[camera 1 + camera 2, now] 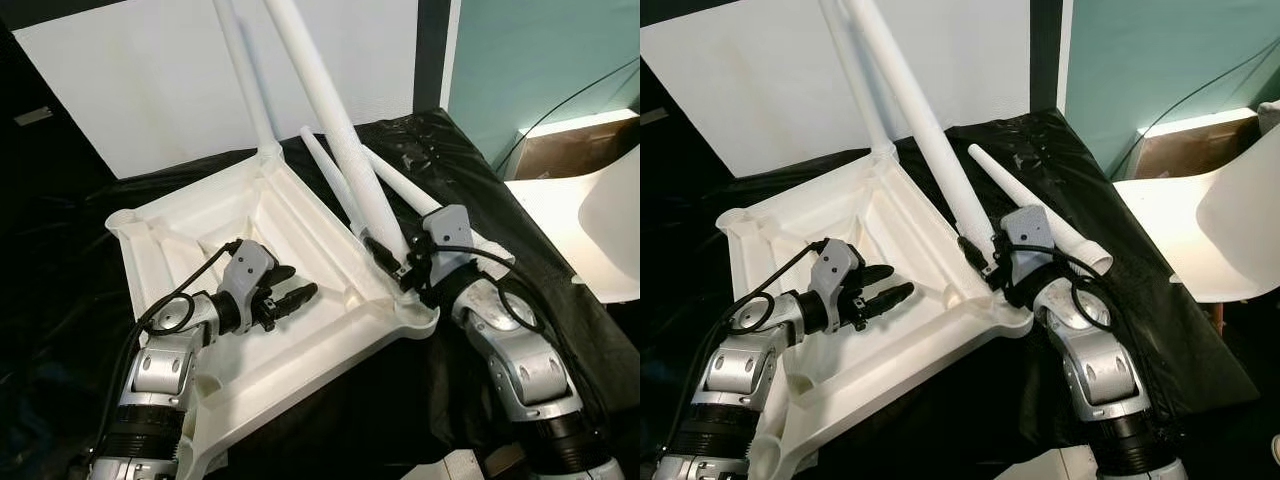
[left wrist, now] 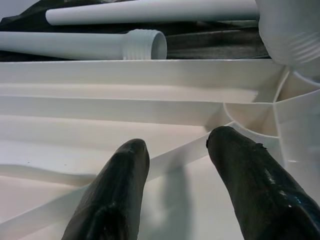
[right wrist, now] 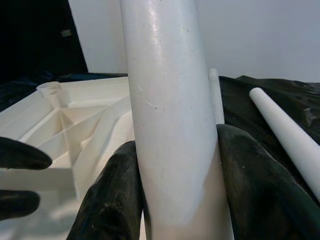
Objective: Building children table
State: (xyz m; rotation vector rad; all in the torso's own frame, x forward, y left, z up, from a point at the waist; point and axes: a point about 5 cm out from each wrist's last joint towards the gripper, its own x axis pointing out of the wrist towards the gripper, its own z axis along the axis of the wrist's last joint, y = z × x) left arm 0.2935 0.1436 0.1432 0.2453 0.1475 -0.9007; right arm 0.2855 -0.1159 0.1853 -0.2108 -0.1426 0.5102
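Closest to us, the left gripper hovers inside the upturned white tabletop, fingers parted with nothing between them, just over one of the ribs. The tabletop lies underside up on the black-draped desk. Over at the near right corner, the right gripper has its fingers clamped around a leg, which leans up and away from its corner socket; whether it's fully seated there, I can't tell. Beyond it, two loose legs lie on the desk beside the tabletop, waiting. At the far corner, another leg is already standing in place. So I'd say one leg done, one going in, two to go, then the flip.
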